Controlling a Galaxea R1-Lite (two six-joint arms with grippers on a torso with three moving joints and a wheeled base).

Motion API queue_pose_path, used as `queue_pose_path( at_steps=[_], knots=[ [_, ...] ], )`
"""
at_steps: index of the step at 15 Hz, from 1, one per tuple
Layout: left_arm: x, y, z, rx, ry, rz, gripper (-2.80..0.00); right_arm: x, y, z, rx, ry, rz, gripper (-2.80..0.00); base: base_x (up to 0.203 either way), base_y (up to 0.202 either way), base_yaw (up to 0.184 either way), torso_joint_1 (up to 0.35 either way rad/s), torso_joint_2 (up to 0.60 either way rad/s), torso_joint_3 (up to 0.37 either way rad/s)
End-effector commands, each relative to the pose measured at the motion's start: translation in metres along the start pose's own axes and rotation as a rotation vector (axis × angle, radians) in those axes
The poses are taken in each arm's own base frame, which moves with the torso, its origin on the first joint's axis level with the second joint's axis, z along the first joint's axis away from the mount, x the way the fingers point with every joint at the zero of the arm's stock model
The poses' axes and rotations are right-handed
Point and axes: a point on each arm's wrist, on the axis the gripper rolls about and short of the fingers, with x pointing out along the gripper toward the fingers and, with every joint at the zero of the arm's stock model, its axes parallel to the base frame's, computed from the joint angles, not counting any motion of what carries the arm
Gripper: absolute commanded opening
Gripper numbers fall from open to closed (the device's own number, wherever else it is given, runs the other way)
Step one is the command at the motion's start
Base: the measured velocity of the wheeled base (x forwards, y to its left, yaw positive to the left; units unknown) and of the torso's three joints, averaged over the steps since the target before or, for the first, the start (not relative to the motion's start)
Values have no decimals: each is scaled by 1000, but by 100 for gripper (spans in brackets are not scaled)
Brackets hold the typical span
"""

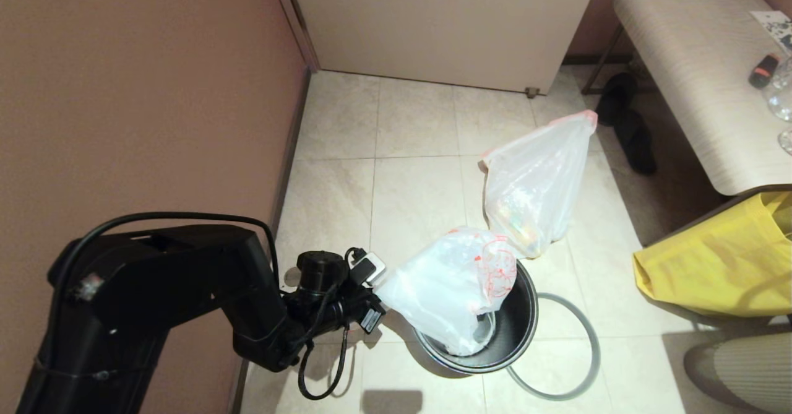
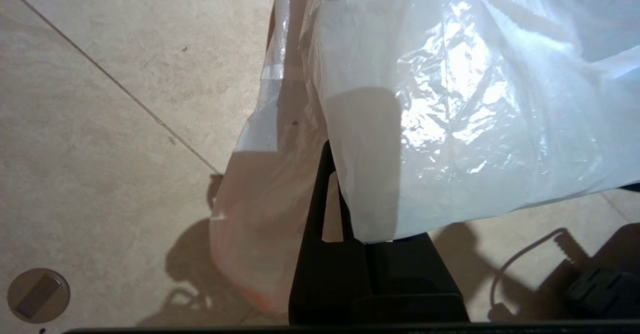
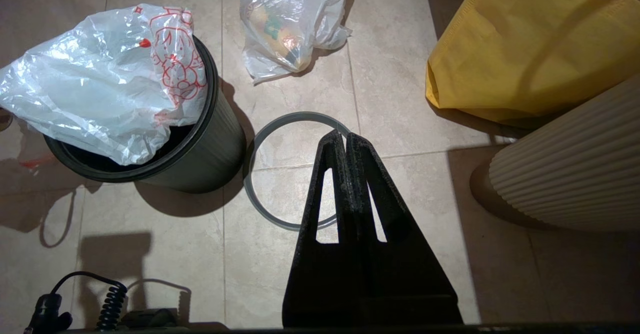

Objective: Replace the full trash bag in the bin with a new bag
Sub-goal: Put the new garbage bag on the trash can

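The black bin [image 1: 523,324] stands on the tiled floor, its dark wall [image 3: 210,149] plain in the right wrist view. The new bag [image 1: 448,287] with its red cartoon print lies crumpled over the bin's mouth, partly hanging inside. My left gripper [image 1: 382,291] is shut on that bag's left edge; the plastic [image 2: 450,99] drapes over the black fingers [image 2: 320,194]. The full trash bag [image 1: 538,185] sits on the floor just beyond the bin. The grey hoop [image 1: 596,346] lies flat to the bin's right. My right gripper [image 3: 345,137] hovers shut and empty above the hoop [image 3: 248,174].
A brown wall [image 1: 154,92] runs close on the left. A yellow bag [image 1: 724,259] and a ribbed cream object [image 3: 575,174] stand at the right, in front of a bench [image 1: 693,61]. Dark slippers [image 1: 631,129] lie beside the bench leg. A round floor drain [image 2: 37,295] shows by the wall.
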Motion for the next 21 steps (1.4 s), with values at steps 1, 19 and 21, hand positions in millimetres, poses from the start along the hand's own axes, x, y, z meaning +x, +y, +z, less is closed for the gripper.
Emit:
queue_pose_path(
  at_steps=[1, 19, 21],
  knots=[
    [-16, -2, 21, -9, -49, 9, -280, 0, 0, 0, 1, 1, 0, -280, 0, 0, 0, 0, 0, 0],
    [-71, -117, 100, 163, -76, -57, -280, 0, 0, 0, 0, 1, 0, -280, 0, 0, 0, 0, 0, 0],
    [-62, -120, 118, 149, -81, -69, -280, 0, 0, 0, 1, 1, 0, -280, 0, 0, 0, 0, 0, 0]
  ],
)
